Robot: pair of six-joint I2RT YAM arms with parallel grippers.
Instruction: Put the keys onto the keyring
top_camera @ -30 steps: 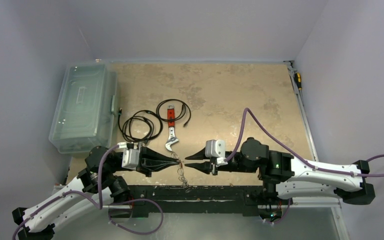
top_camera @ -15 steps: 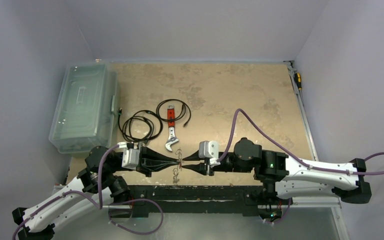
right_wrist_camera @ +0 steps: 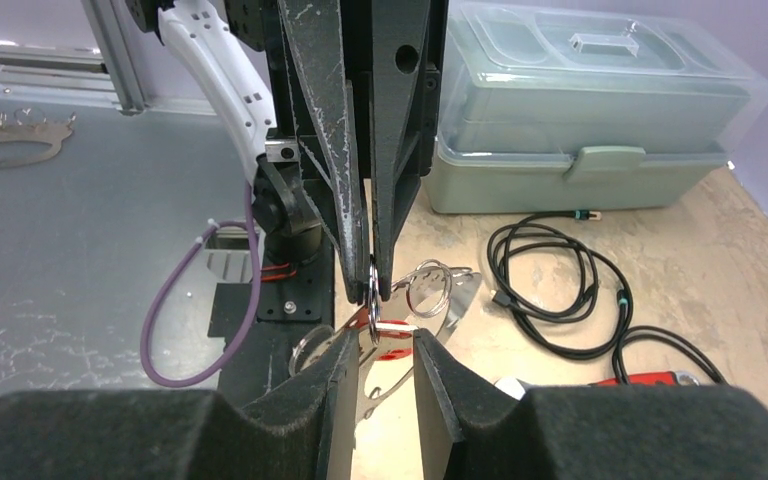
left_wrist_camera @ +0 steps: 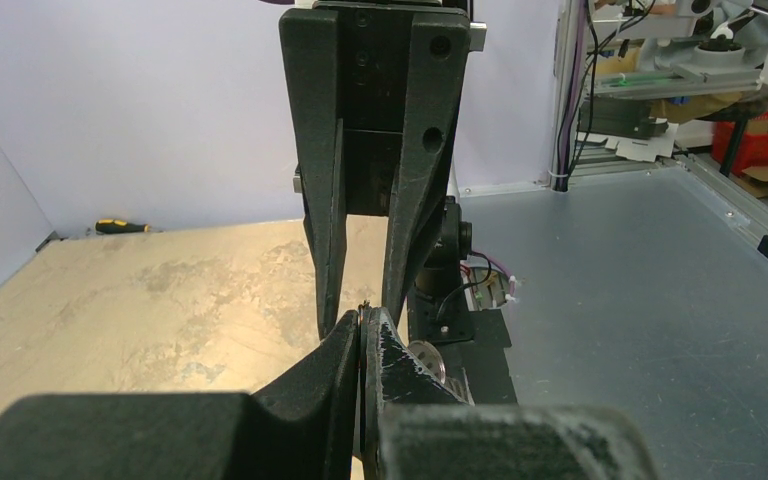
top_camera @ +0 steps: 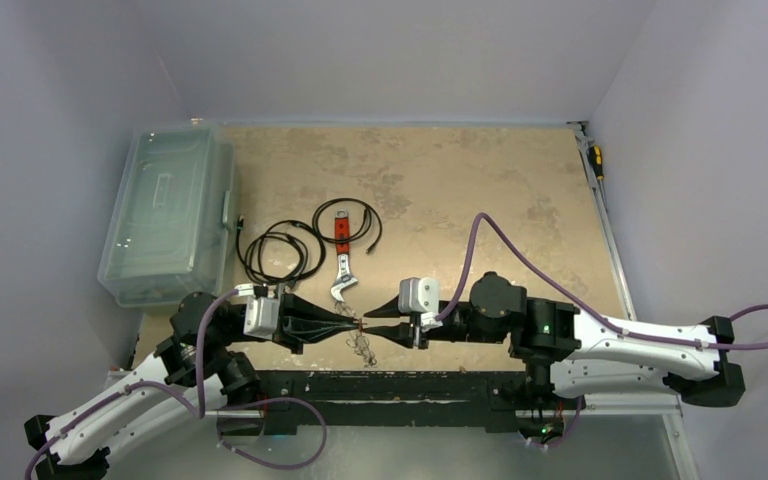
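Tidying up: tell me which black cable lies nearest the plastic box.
The left-hand cable, beside the box; the other cable loops around the handle of the wrench.

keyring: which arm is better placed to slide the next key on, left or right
Right, probably. The left claw is shut on the keyring, holding it up, so it is busy. The right claw sits tip to tip with it, jaws apart, the edge of the keyring between them.

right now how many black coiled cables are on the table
2: one black coiled cable lies near the clear plastic lidded box; the other loops around the red handle of the silvery wrench. None appear hidden.
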